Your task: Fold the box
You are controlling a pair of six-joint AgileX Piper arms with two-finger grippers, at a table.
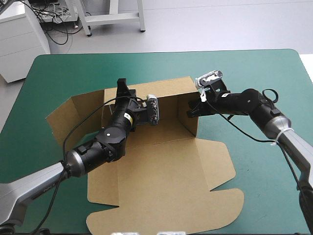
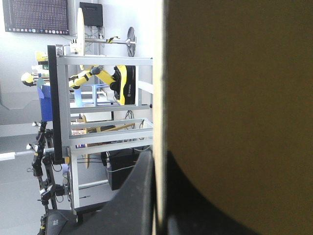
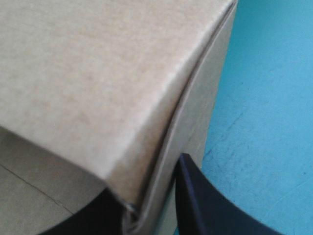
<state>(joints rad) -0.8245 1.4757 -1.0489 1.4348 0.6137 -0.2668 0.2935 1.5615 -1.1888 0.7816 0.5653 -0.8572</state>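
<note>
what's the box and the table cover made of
The box looks like matte brown cardboard: it holds creased folds and shows a thin cut edge. The cover is teal-green, matte and smooth, maybe fabric or a mat; hard to tell.

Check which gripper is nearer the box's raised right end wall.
Right. The right gripper is shut on that wall at its top corner; the left gripper is shut by the top of the box's back wall, farther left.

No text is legible. A yellow label (image 1: 128,116) sits on my left arm (image 1: 105,142) just behind my left gripper (image 1: 122,85); its print is too small to read. The dark lettering (image 1: 47,185) farther back, on the grey forearm (image 1: 29,188), is likewise unreadable.
</note>
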